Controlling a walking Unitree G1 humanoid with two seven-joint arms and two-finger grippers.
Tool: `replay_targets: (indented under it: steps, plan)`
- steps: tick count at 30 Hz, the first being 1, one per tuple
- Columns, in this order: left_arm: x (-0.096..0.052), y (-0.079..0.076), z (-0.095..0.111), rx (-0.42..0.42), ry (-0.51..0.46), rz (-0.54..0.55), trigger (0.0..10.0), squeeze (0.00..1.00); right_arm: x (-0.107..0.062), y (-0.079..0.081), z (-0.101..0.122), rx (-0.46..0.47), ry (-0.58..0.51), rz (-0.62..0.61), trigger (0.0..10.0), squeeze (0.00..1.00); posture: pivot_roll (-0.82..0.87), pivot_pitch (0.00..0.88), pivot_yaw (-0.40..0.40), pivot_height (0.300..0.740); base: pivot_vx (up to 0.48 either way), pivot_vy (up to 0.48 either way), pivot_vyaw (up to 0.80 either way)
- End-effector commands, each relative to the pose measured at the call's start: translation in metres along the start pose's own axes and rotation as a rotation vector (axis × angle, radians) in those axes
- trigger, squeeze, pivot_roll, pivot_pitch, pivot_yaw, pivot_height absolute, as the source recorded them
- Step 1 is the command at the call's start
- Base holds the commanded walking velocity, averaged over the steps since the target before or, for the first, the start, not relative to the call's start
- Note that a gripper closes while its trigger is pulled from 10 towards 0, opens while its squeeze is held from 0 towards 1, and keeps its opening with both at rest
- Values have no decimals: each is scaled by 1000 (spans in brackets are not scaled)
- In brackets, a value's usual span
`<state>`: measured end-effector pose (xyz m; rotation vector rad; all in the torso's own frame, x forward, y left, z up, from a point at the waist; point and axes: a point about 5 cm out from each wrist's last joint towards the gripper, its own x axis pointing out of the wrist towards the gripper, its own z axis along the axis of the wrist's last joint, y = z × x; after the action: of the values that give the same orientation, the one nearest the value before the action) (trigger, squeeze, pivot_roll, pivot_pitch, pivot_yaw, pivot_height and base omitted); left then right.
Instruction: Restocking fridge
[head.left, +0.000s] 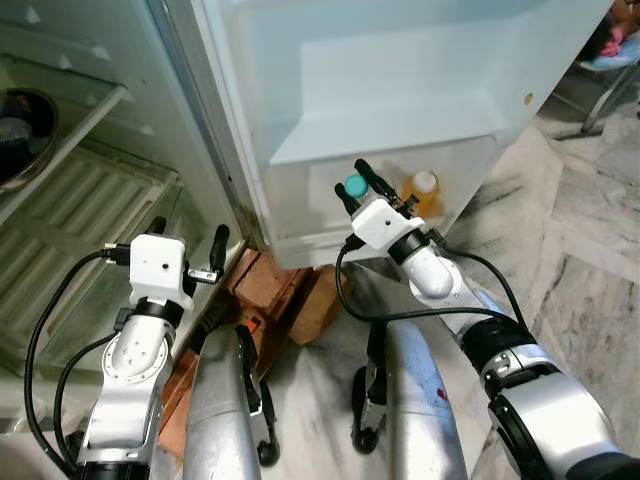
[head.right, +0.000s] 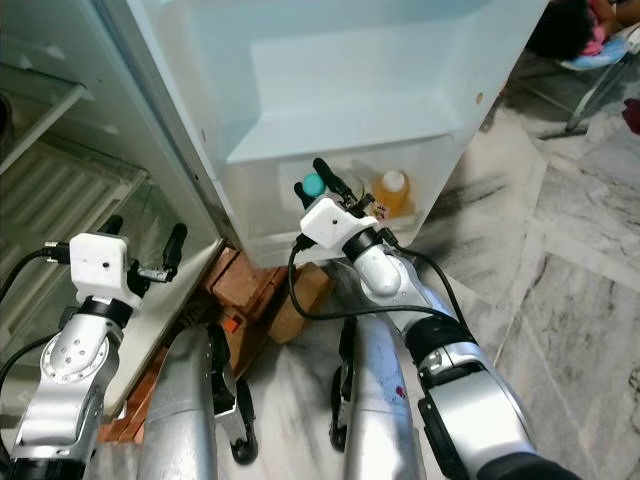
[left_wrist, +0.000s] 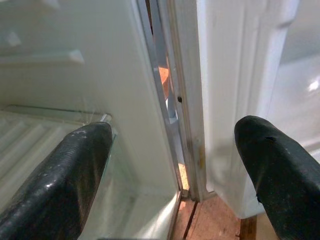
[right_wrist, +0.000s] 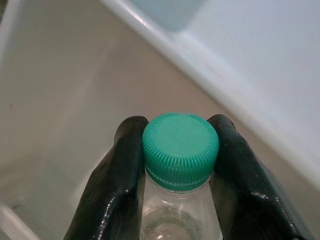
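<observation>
the right gripper (head.left: 357, 186) clenches the neck of a clear bottle with a green cap (right_wrist: 180, 150) and holds it inside the lowest shelf of the open fridge door (head.left: 400, 100). an orange bottle with a white cap (head.left: 424, 192) stands in that same door shelf, just beside the held one. the left gripper (left_wrist: 175, 165) hangs released, fingers spread wide, near the door's hinge edge, above red bricks (head.left: 290, 290) under the fridge.
</observation>
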<state>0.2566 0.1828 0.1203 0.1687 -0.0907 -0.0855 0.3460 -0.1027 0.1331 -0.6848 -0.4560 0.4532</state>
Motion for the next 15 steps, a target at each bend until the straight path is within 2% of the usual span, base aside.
replay_targets:
  steps: [1,8,15]
  plan:
    - [-6,3,-1,10,19,-4,10000,0,2,0,3,-12,-24,0,10000,0,122,295,28,563,0,0,0]
    - [-15,6,1,18,38,-4,10000,0,-1,-1,-3,-47,-3,-32,10000,0,147,333,35,563,0,0,0]
    - [-21,8,4,24,53,0,10000,0,-4,6,-9,-61,43,-35,10000,0,175,363,40,563,0,0,0]
